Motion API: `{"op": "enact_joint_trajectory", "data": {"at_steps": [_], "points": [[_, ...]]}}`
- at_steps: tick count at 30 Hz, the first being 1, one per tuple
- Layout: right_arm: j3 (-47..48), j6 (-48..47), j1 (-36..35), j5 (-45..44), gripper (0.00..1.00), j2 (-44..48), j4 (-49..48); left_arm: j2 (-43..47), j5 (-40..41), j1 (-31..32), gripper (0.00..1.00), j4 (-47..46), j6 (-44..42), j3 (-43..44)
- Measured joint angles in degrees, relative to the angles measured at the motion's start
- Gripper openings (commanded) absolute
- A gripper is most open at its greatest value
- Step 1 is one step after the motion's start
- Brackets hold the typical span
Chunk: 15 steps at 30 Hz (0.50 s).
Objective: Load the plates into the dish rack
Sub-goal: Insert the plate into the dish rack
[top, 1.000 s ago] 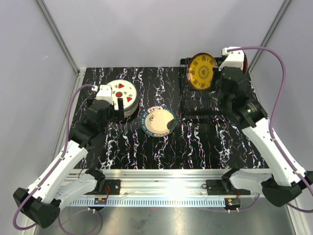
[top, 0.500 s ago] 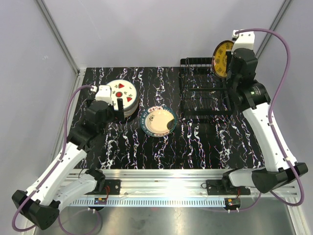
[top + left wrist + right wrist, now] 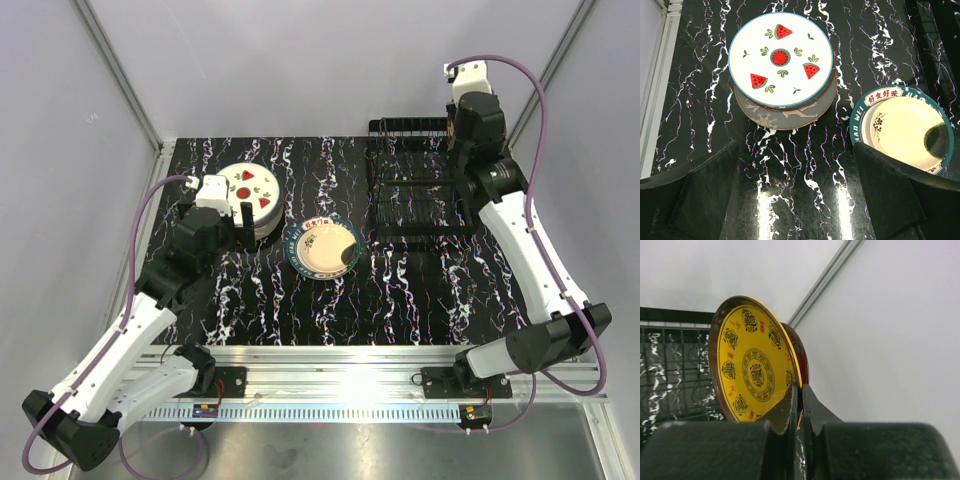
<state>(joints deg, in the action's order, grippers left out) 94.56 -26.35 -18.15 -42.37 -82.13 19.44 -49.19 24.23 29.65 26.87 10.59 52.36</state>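
A stack of plates topped by the white watermelon plate (image 3: 781,60) sits at the table's left, with a blue-grey, brown-rimmed plate (image 3: 785,116) under it. A smaller cream plate (image 3: 907,130) lies on a teal-rimmed plate in the middle. My left gripper (image 3: 795,147) hovers open just short of the stack, with nothing between its fingers. The black wire dish rack (image 3: 420,195) stands at the back right. My right gripper (image 3: 800,387) is raised over the rack's far right corner, shut on the rim of a yellow, brown-backed plate (image 3: 755,365) held upright on edge.
Grey enclosure walls and metal corner posts (image 3: 115,70) close in the table at the back and sides, and the right wall is close to the held plate. A silver rail (image 3: 330,355) runs along the front edge. Purple cables (image 3: 545,110) loop from both wrists.
The right arm has lifted the yellow plate and swung it from facing the camera to edge-on, further back and to the right over the rack. The left arm has stayed still.
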Motion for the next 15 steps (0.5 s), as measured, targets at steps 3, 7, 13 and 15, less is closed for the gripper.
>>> {"op": "enact_joint_trajectory", "data": {"at_steps": [3, 7, 13, 15], "points": [[-0.9, -2.9, 0.0, -0.7, 0.00, -0.9, -2.5, 0.0, 0.0, 0.2, 0.99, 0.0, 0.0, 0.0], [-2.0, -5.6, 0.1, -1.6, 0.00, -2.3, -4.9, 0.0, 0.0, 0.4, 0.99, 0.0, 0.0, 0.0], [-2.4, -8.7, 0.5, -2.1, 0.00, -4.9, -7.3, 0.0, 0.0, 0.4, 0.99, 0.0, 0.0, 0.0], [-2.5, -9.4, 0.7, -2.1, 0.00, -5.4, -7.8, 0.0, 0.0, 0.4, 0.99, 0.0, 0.0, 0.0]]}}
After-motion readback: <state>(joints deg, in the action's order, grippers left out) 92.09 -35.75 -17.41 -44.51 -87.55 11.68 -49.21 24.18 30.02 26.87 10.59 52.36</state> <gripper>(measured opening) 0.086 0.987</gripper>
